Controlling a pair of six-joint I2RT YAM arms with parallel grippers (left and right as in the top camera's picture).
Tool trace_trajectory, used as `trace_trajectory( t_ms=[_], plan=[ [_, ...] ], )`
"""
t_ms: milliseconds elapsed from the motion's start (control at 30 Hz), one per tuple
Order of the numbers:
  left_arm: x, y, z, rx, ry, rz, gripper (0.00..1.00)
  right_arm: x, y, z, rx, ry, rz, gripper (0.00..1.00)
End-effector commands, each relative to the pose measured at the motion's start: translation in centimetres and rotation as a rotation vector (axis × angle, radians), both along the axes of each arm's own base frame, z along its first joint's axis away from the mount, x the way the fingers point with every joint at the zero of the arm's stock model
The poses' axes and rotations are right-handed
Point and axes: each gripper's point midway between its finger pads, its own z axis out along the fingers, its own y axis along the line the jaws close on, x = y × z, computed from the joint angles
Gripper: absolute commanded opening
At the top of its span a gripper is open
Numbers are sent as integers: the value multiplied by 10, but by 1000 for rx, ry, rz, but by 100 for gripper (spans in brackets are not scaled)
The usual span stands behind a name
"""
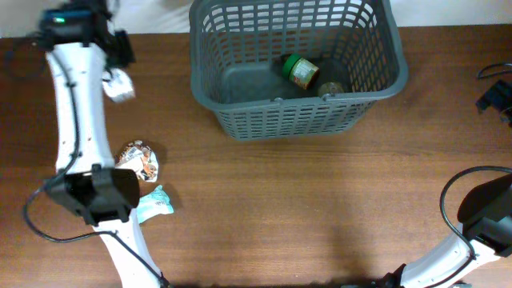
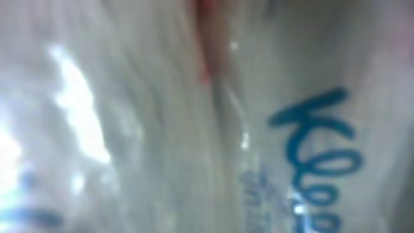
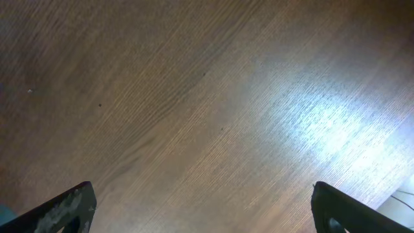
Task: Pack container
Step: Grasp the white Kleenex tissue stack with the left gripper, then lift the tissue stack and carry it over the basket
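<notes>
white crinkled tissue packet fills the left wrist view, pressed right up to the lens and blurred, with blue lettering that reads "klee" at its right side and a thin red streak near the top. from overhead the same packet sits well out to the left of the container, roughly level with its front wall, right at the tip of the left gripper. i cannot tell whether that gripper is clamped on the packet or only touching it, since no fingers show in either view.

the container stands at the far middle of the table, a dark grey slotted basket with a thick rim. inside it, near the middle of its floor, lies a jar with a green lid, and a darker jar sits just beside it, closer to the front wall.

nearer than the container and off to its left lie a printed snack packet and, nearer again, a pale teal packet, both beside the left arm's elbow.

the right gripper hangs over bare wood with its fingers spread wide, holding nothing. its arm is at the near right, well apart from the container.
</notes>
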Motion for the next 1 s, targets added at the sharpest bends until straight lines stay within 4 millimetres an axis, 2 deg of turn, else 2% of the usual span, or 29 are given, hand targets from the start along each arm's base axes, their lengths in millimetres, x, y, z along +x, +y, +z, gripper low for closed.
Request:
trace_trajectory(
  t_ms=[0, 167, 267, 400, 467, 600, 667, 800, 967],
  plan=[
    [-9, 1, 64, 5, -174, 57, 2, -1, -1, 3, -3, -7, 2, 99],
    [-24, -41, 133, -6, -369, -33, 2, -1, -1, 3, -3, -7, 2, 99],
    [-34, -81, 168, -21, -481, -118, 2, -1, -1, 3, -3, -7, 2, 99],
    [-42, -134, 200, -57, -589, -234, 2, -1, -1, 3, -3, -7, 2, 99],
    [-44, -162, 208, -60, -618, -309, 2, -1, -1, 3, -3, -7, 2, 99],
    [-45, -211, 212, -34, -636, -460, 2, -1, -1, 3, -3, -7, 2, 99],
    [-45, -229, 209, -40, -631, -500, 2, -1, -1, 3, -3, -7, 2, 99],
    [-40, -252, 195, -48, -596, -542, 1, -1, -1, 3, -3, -7, 2, 99],
    [-27, -277, 164, -58, -524, -587, 2, -1, -1, 3, -3, -7, 2, 99]
  ],
)
